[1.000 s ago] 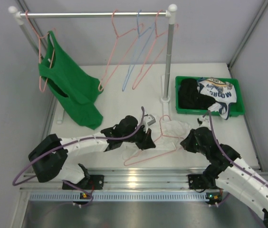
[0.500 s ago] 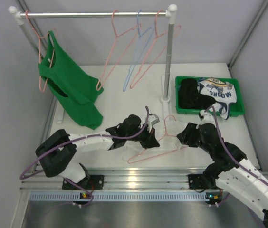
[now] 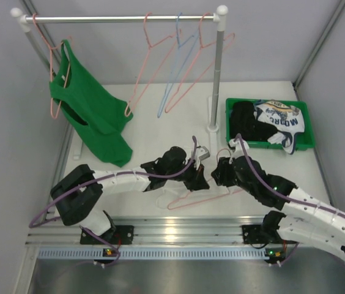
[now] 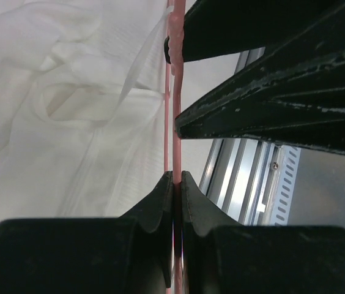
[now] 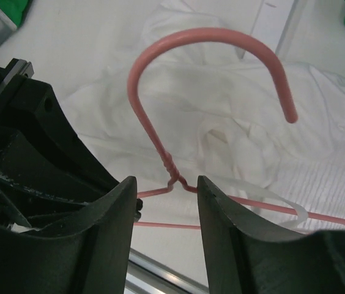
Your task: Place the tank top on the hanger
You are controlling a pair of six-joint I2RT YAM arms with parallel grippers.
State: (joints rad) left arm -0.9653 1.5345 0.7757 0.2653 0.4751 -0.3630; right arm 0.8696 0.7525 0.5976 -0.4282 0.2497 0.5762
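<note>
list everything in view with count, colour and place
tank top: 1, white, crumpled on the table
hanger: 1, pink, over the tank top
green tank top: 1, green, hung at the rack's left end
empty hangers: 3, two pink and one blue, on the rack
rack: 1, white and silver, back of table
bin: 1, green, right, holding a black garment and a lettered garment
left gripper: 1, black, shut on the hanger
right gripper: 1, black, open astride the hanger's neck

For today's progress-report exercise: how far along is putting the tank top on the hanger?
Done: the left hand is clamped on the hanger. In hand: the open right hand straddles its neck below the hook. Left: the tank top has one strap looped over the hanger's arm, the other shoulder not yet put on.
</note>
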